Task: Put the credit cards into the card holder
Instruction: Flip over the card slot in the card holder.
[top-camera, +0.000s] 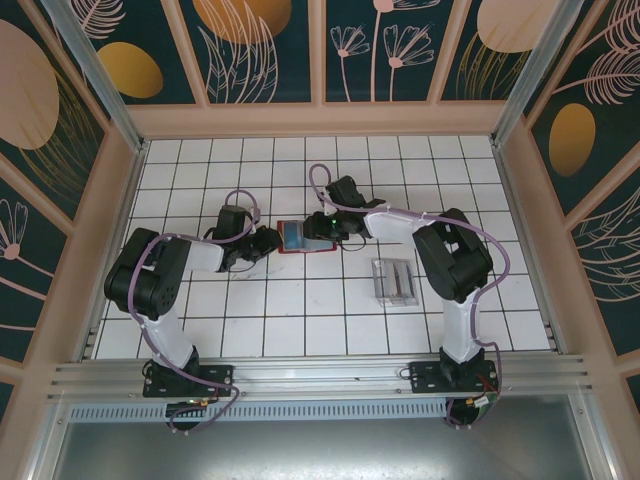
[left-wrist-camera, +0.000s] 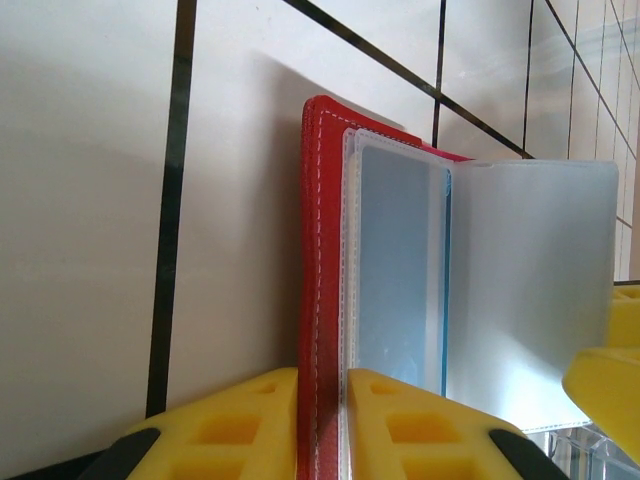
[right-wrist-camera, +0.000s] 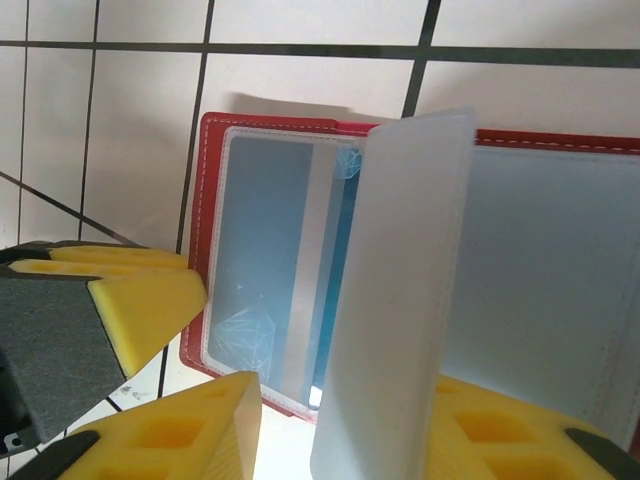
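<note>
Left pincer (top-camera: 268, 243), right pincer (top-camera: 318, 230) flank card holder (top-camera: 296, 236); far tiles (top-camera: 400, 160) free.

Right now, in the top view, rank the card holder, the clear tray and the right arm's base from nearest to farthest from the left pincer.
1. card holder: gripped by the left pincer, centre.
2. clear tray: right of centre.
3. right arm's base: bottom right edge.
</note>
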